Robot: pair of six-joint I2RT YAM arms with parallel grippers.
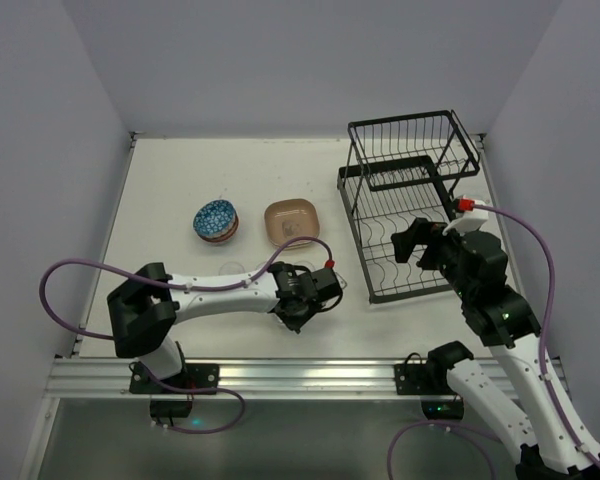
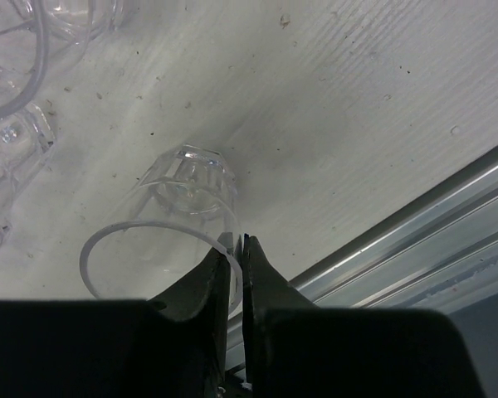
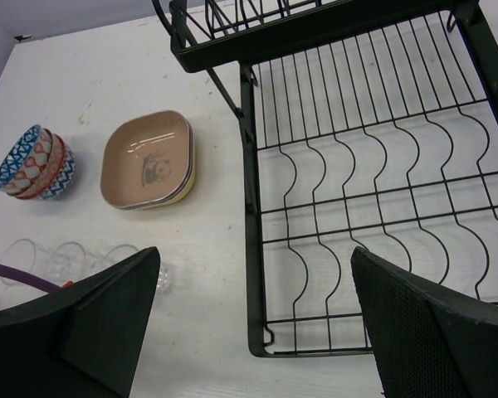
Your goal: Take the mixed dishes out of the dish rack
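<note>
My left gripper (image 2: 239,242) is shut on the rim of a clear glass cup (image 2: 183,207). The cup's wall is pinched between the fingers and its base is down at the white table. From above, the left gripper (image 1: 305,300) sits near the table's front edge. Three more glass cups (image 3: 66,257) stand beside it. Two stacked patterned bowls (image 1: 216,221) and stacked rounded-square plates (image 1: 291,221), tan on top, rest mid-table. The black dish rack (image 1: 410,190) shows no dishes. My right gripper (image 1: 420,245) hangs open over the lower tray (image 3: 249,207).
The metal rail (image 2: 415,240) at the table's front edge runs close to the held cup. Other clear glasses (image 2: 17,66) stand just behind it. White walls enclose the table on three sides. A purple cable (image 1: 70,300) loops off the left arm.
</note>
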